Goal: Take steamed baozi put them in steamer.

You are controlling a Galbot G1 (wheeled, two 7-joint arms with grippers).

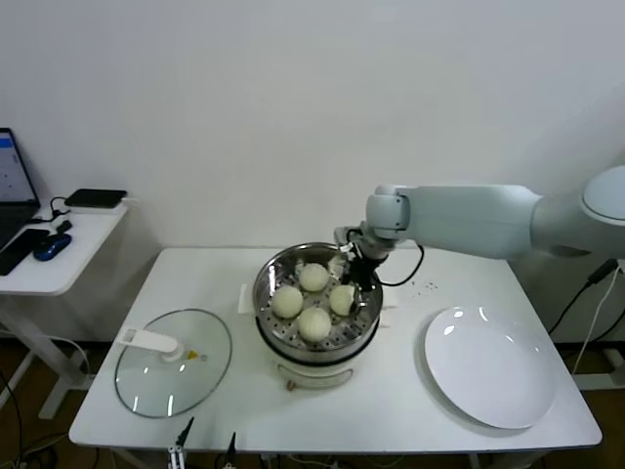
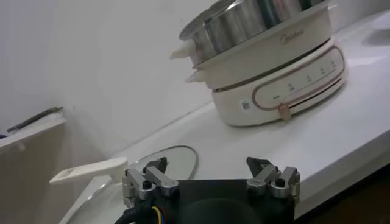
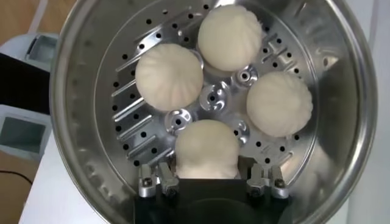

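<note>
The right gripper (image 1: 354, 277) hangs over the far right side of the round shiny stainless-steel steamer (image 1: 276, 275), which stands on its cream-white base in the middle of the white table (image 1: 391, 410). Four small cream-white domed baozi sit on the perforated basket insert. In the right wrist view the nearest baozi (image 3: 206, 150) lies between the two fingers of this gripper; the fingers stand at both sides of the bun, quite near it, but I cannot tell if they press it or have a little gap. The other three baozi (image 3: 169, 77) rest apart from each other around the centre of the insert, so each one has its own place and steam can pass between them.

I judge that this fourth bun is just being set down, and the task is almost complete. The round white plate (image 1: 488, 366), to the right of the steamer, has nothing on it.

The left gripper (image 2: 210, 181) waits low at the front left edge of the table, its fingers wide apart and holding nothing, near the flat glass lid with white handle (image 1: 173, 361), which lies on the table left of the steamer so that the pot stays open for loading
</note>
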